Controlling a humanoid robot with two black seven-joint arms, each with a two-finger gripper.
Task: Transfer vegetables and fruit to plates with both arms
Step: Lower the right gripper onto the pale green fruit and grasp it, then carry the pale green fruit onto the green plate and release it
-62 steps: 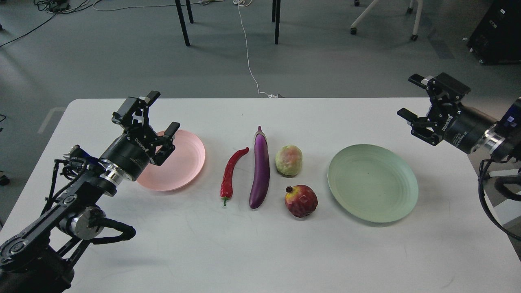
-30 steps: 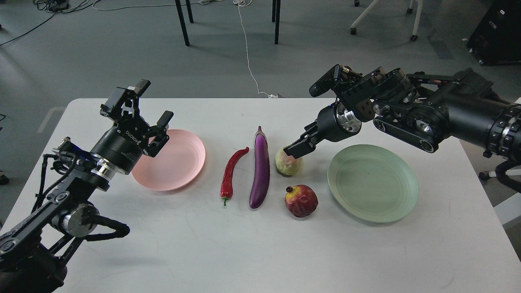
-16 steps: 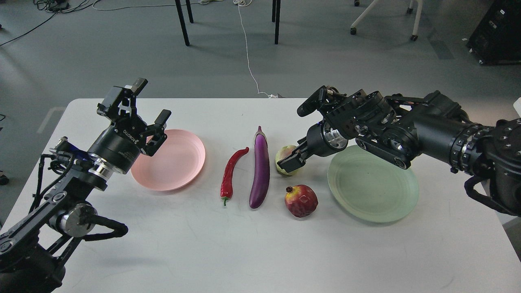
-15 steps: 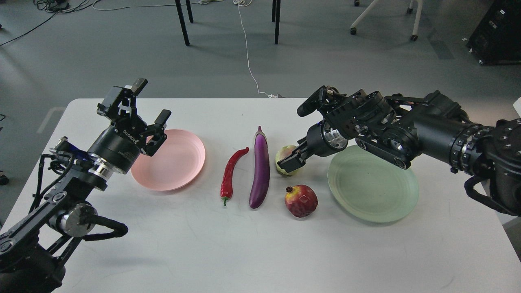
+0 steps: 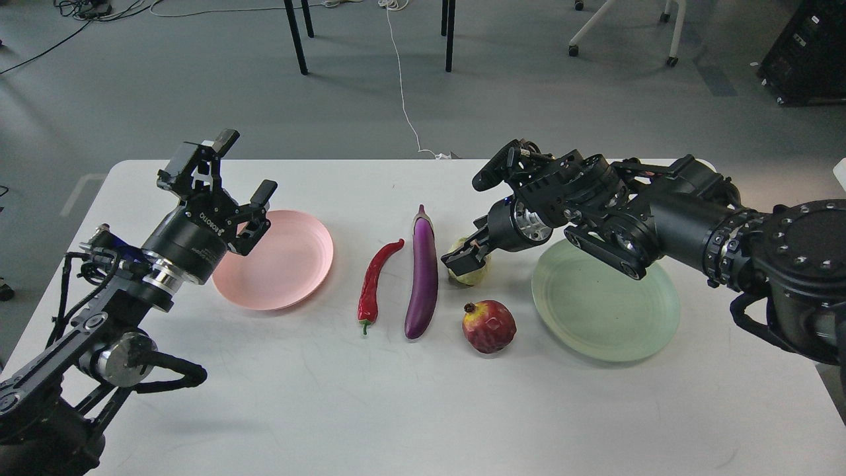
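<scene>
Change: right gripper has swung in from the table's right side and now sits down on the yellow-green fruit.
Jaws: right pair dark, spread unreadable; left gripper fingers apart, holding nothing, above the pink plate.
Meaning: first pick looks imminent; nothing plated yet.
Room: eggplant just beside the fruit, pomegranate near; green plate bare.

Glossy purple eggplant, shiny red chili, matt pink plate, smooth white table.
</scene>
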